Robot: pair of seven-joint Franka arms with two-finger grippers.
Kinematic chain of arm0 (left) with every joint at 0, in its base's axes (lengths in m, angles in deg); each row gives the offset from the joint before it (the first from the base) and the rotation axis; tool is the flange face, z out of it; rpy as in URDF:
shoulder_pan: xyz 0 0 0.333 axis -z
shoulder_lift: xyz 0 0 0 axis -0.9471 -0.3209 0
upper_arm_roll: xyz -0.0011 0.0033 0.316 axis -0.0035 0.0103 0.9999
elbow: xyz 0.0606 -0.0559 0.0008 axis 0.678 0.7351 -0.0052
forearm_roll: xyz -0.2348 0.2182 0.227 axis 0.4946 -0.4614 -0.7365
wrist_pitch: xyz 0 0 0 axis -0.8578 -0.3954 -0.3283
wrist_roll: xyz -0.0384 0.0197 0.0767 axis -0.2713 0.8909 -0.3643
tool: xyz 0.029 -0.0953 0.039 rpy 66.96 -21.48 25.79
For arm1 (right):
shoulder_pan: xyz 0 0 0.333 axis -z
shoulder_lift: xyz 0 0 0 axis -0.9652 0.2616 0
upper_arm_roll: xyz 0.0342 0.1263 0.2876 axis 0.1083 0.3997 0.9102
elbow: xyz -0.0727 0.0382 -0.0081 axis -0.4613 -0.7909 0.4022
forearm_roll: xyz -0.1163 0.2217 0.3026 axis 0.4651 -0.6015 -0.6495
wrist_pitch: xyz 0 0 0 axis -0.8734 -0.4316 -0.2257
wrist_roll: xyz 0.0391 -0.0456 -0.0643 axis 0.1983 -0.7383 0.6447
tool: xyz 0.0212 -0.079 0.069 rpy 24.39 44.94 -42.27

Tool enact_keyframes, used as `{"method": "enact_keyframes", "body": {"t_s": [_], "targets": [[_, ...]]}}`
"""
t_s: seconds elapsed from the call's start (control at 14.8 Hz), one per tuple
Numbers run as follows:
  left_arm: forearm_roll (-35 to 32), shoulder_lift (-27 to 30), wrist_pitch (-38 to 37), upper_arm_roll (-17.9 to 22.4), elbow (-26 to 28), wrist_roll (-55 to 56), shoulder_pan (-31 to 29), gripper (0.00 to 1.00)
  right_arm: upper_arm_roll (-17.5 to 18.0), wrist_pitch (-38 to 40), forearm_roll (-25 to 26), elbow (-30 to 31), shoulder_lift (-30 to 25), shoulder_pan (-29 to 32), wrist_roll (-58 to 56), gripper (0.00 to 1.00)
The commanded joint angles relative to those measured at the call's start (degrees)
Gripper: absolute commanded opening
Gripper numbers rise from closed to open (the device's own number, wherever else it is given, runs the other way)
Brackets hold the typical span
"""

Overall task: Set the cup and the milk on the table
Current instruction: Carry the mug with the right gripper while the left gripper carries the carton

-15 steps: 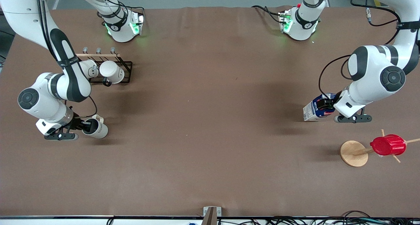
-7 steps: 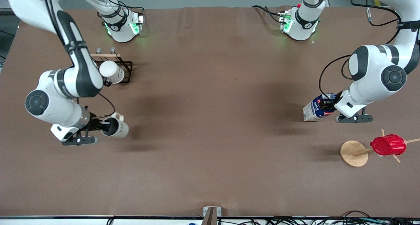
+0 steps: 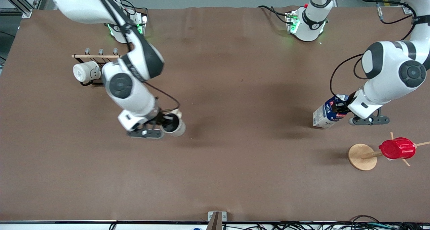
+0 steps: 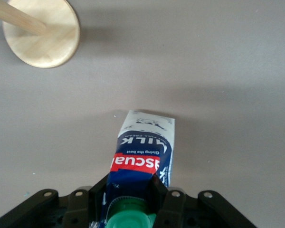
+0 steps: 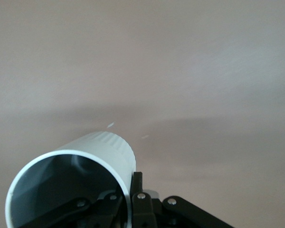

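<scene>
My right gripper (image 3: 163, 123) is shut on the rim of the cream cup (image 3: 174, 124) and holds it tilted above the brown table (image 3: 228, 163), about midway along it. In the right wrist view the cup (image 5: 92, 164) shows its dark inside, with one finger inside the rim and one outside. My left gripper (image 3: 343, 108) is shut on the top of the blue-and-white milk carton (image 3: 327, 115), which leans over the table toward the left arm's end. In the left wrist view the milk carton (image 4: 141, 159) hangs between the jaws, green cap nearest the camera.
A black wire rack (image 3: 88, 57) with a wooden bar holds a white mug (image 3: 84, 72) near the right arm's end. A wooden peg stand (image 3: 362, 156) carries a red ribbed cup (image 3: 397, 148) near the left arm's end; its round base shows in the left wrist view (image 4: 42, 32).
My right arm has swung the cup from near the rack toward the middle of the table. My left gripper has tilted the milk carton a little further over and shifted slightly.
</scene>
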Motion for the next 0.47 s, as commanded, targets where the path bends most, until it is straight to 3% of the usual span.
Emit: {"method": "enact_keyframes", "body": {"t_s": [0.0,0.41], "targets": [[-0.3,0.2,-6.1,-3.7,-6.7,4.0,-0.7,0.14,0.1,0.2,1.9,-2.7,3.0,-5.0,6.1,0.0],[-1.2,-6.9,-8.3,-13.8,-17.2,11.3,-0.1,0.15,0.1,-6.6,8.6,-2.3,8.2,-12.9,18.7,0.0]]}}
